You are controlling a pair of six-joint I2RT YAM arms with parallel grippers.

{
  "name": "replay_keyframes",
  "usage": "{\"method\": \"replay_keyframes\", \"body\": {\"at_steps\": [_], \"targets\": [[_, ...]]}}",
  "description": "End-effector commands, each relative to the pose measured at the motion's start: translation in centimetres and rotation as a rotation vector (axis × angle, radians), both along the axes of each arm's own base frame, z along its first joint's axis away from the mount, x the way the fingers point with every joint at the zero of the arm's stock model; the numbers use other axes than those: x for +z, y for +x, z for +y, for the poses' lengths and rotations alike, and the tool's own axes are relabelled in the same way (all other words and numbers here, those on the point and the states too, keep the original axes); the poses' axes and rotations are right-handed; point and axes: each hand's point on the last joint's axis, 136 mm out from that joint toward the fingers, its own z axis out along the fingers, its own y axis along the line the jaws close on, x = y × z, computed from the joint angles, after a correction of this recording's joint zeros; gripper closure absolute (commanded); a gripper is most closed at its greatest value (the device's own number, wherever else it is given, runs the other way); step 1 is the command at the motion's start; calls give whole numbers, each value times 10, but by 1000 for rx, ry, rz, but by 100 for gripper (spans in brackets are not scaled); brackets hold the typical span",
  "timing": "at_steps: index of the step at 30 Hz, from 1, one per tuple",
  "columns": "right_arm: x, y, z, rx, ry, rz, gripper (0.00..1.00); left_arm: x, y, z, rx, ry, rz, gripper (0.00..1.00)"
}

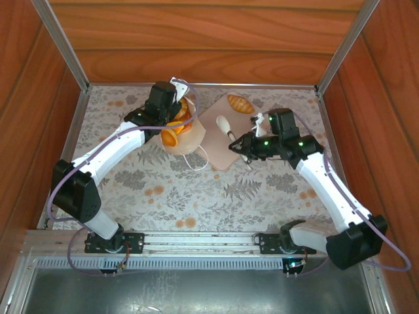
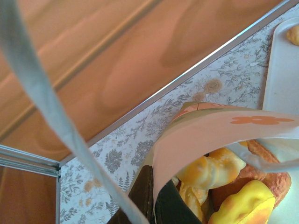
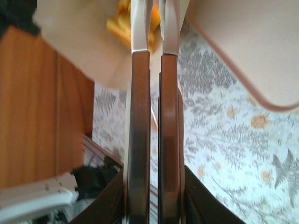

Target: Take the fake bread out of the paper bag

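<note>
The paper bag (image 1: 194,135) stands on the floral table, mouth up. My left gripper (image 1: 175,112) is shut on its rim; the left wrist view shows the dark fingers (image 2: 145,196) pinching the paper edge (image 2: 205,135). Glossy golden fake bread (image 2: 216,169) fills the bag, with a yellow piece (image 2: 247,205) and a brown one (image 2: 268,175). My right gripper (image 1: 243,152) hovers over the tray's near edge, right of the bag. Its jaws (image 3: 156,28) hold white-tipped tongs, pointing at the bag (image 3: 79,51) and its bread (image 3: 119,25).
A flat pink tray (image 1: 219,156) lies right of the bag. It holds a golden roll (image 1: 239,103) at its far corner. A white cord handle (image 2: 46,102) crosses the left wrist view. Wooden walls enclose the table.
</note>
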Motion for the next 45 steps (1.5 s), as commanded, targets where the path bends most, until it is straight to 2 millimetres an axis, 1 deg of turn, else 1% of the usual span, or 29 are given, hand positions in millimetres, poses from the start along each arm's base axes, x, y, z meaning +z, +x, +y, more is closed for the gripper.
{"method": "replay_keyframes", "body": {"at_steps": [1,3,5,7,9,12,14,20,23,27,28,29,33,41,45], "targets": [[-2,-26,1,66,-90,-33,73,13,-2,-5,-9,-22,-41,100],[-5,-40,9,111,-117,-35,73,14,-2,-5,-9,-20,-42,100],[-8,-49,18,152,-166,-46,72,15,-1,-5,-9,-21,-44,100],[-10,-56,28,198,-225,-59,71,15,-1,-6,-11,-20,-43,100],[-15,-57,39,242,-284,-67,70,14,-1,-6,-11,-21,-42,100],[-23,-50,51,275,-348,-66,68,14,-1,-6,-12,-27,-42,100],[-26,-42,60,289,-367,-72,67,13,-2,-7,-17,-28,-39,100],[-33,-18,81,321,-402,-109,57,11,-4,-7,-24,-29,-31,100],[-35,-7,93,346,-404,-125,56,11,-4,-8,-25,-28,-30,100],[-37,0,107,386,-388,-138,54,8,-4,-9,-27,-26,-24,100],[-35,1,109,392,-384,-148,53,8,-4,-9,-28,-25,-24,100],[-45,4,112,401,-401,-130,51,8,-3,-9,-27,-23,-22,100],[-54,5,115,424,-412,-118,49,9,-4,-11,-31,-24,-21,100],[-67,14,116,425,-420,-100,49,10,-6,-13,-41,-18,-19,100],[-71,17,121,443,-403,-94,49,11,-7,-13,-41,-14,-19,100]]}}
